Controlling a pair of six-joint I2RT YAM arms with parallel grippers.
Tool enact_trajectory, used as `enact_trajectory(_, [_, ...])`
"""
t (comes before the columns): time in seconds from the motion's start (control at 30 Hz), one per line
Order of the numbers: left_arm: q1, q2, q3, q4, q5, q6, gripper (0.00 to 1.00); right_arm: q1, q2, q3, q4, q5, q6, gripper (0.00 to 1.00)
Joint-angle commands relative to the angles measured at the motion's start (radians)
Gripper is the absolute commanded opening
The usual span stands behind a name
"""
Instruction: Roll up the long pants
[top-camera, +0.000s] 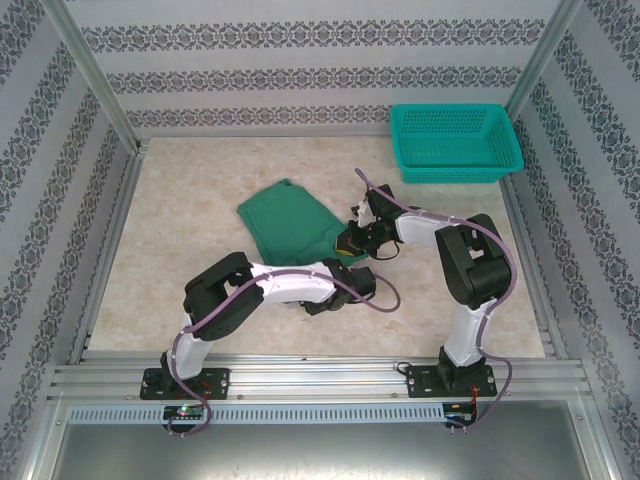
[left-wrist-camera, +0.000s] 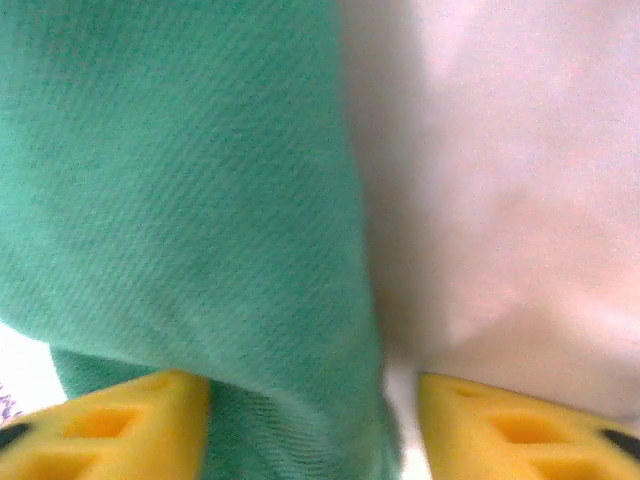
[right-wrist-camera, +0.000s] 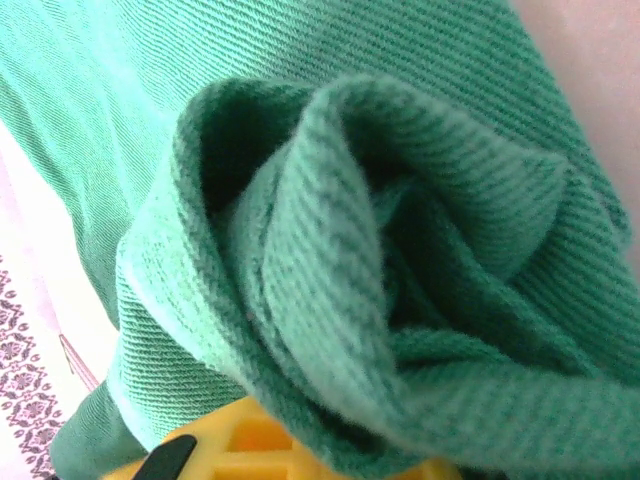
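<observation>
1. Long pants: folded green cloth in the middle of the table, one end toward both arms.
2. Done so far: the near end is turned into a loose coil. The right wrist view looks into its spiral of layers.
3. Left to do: most of the cloth lies flat and unrolled toward the far left. I judge the task early, well short of half.
4. Right gripper: closed at the near right edge, with the coil bunched over its yellow finger. It appears pinched on the cloth.
5. Left gripper: jaws apart and not clamping. The cloth edge runs between the yellow fingers, with bare table to its right.
6. Around: a teal basket at the far right, well apart from the pants.
7. In the way: nothing on the cloth's path. The two arms crowd together at the near end.
</observation>
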Motion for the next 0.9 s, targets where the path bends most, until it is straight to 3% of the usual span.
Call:
enact_trajectory(0.0, [-0.039, -0.061, -0.055, 0.141, -0.116, 0.006, 0.66, -0.004, 0.034, -0.046, -0.135, 0.075, -0.01, 0.0])
enact_trajectory(0.17, [-0.047, -0.038, -0.083, 0.239, -0.221, 0.076, 0.77, -0.004, 0.03, -0.042, -0.14, 0.077, -0.014, 0.0])
enact_trajectory(0.37, [0.036, 0.07, 0.0, 0.196, -0.191, 0.046, 0.87, 0.003, 0.038, -0.032, -0.132, 0.069, -0.01, 0.0])
enact_trajectory(0.6, [0.204, 0.098, 0.061, 0.072, -0.017, -0.024, 0.87, -0.005, 0.025, -0.029, -0.144, 0.076, -0.019, 0.0])
enact_trajectory(0.77, [0.301, 0.128, 0.092, 0.008, 0.009, -0.018, 0.85, -0.008, 0.014, -0.037, -0.127, 0.079, -0.002, 0.0])
enact_trajectory(0.8, [0.315, 0.13, 0.089, 0.009, 0.024, -0.006, 0.84, -0.006, 0.014, -0.037, -0.126, 0.078, 0.0, 0.0])
enact_trajectory(0.87, [0.337, 0.14, 0.087, 0.009, 0.07, 0.006, 0.69, -0.005, 0.012, -0.038, -0.127, 0.08, 0.003, 0.0])
